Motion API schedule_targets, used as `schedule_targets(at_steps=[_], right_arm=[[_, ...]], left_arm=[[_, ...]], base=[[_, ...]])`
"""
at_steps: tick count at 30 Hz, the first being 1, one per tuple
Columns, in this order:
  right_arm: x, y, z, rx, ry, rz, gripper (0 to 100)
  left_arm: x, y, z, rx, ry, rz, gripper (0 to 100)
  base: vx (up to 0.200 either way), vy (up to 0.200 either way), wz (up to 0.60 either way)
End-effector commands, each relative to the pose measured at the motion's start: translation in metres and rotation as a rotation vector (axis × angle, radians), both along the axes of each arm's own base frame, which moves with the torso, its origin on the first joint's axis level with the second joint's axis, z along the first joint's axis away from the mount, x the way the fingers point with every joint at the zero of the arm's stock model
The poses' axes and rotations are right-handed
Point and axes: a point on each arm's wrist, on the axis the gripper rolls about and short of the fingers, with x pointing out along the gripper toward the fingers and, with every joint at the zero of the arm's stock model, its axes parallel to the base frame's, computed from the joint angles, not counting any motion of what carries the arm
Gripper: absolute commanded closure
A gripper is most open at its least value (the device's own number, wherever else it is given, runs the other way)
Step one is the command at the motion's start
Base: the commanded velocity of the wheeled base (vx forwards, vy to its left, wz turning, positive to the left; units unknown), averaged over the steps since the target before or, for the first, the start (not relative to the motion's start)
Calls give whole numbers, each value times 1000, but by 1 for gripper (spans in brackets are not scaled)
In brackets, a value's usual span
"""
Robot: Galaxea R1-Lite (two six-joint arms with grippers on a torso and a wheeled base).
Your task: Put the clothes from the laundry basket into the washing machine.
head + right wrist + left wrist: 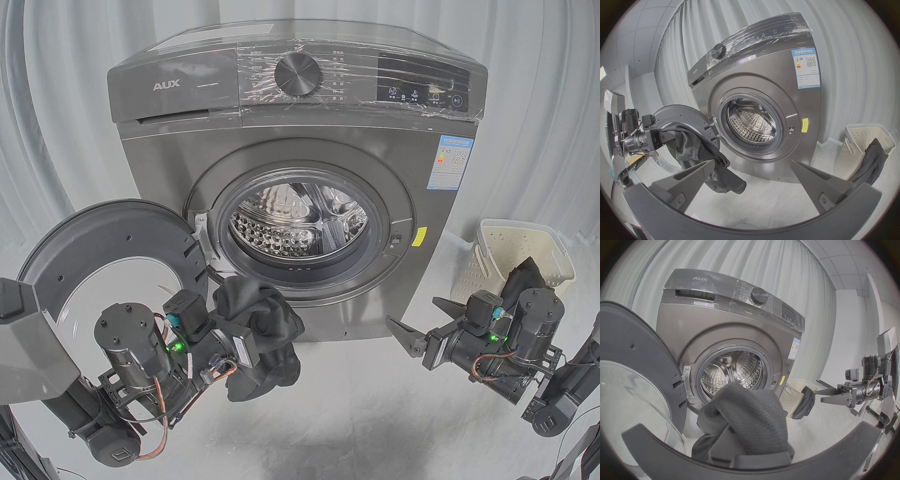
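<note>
Left gripper [247, 347] is clamped tight on a bundled dark grey knit garment [262, 325], holding it up just below and in front of the round opening of the grey front-loading washing machine [300, 156]. The cloth droops in heavy folds under the gripper and hangs clear of the pale floor. The machine's round grey door [106, 250] stands swung wide on the robot's left, and the shiny perforated steel drum [294, 228] gleams through the opening. Over on the other side, the right gripper [422, 322] hangs in the air, fingers spread wide with nothing between them, pointing toward the machine's lower front. Behind it, the cream perforated plastic laundry basket [531, 247] sits on the floor just beside the machine, and a second dark garment [522, 278] is draped over its near rim, part of it hanging outside
</note>
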Motion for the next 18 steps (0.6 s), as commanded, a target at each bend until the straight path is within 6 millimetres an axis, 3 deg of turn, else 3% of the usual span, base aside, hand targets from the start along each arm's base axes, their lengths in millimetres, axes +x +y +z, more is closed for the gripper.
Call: schedule_targets(at_steps=[1,11,18], right_arm=[[0,1,0,1,-2,4,0],[1,2,2,8,-10,5,0],[1,2,2,9,-11,7,0]], left_arm=[[5,-4,-10,22,25,3,100],[10,-9,-18,32,43,34,100],[8,-12,-19,30,43,25,100]], base=[[200,0,0],[20,0,0],[200,0,0]])
